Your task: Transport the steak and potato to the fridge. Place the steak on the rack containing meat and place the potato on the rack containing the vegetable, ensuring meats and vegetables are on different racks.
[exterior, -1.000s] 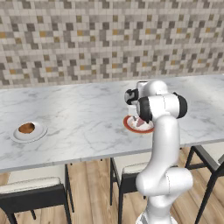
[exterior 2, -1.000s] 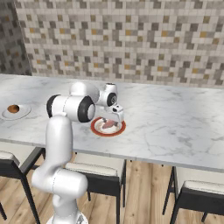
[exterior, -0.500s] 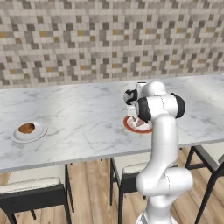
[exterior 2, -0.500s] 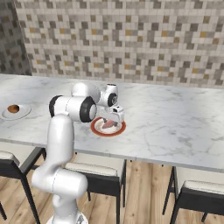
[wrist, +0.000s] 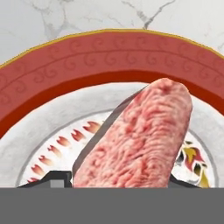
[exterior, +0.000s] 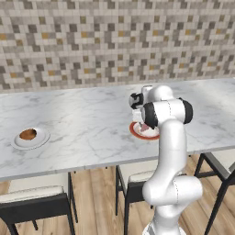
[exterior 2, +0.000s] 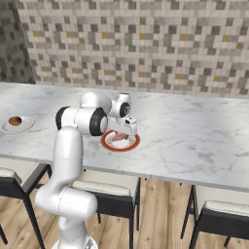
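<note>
**One steak, right between the fingers**

One steak (wrist: 139, 139) lies on the red-rimmed plate (wrist: 105, 52) on the marble counter (exterior: 82, 124), and in the hand view it runs up from between the two dark fingertips (wrist: 52, 178), which sit low at either side of it. The gripper (exterior 2: 127, 130) is down over the plate, jaws drawn in close beside the meat; whether they press it cannot be told. Far off at the counter's other end, the potato (exterior: 28, 134) sits on its own white plate (exterior: 40, 139), well apart from the arm.
</note>
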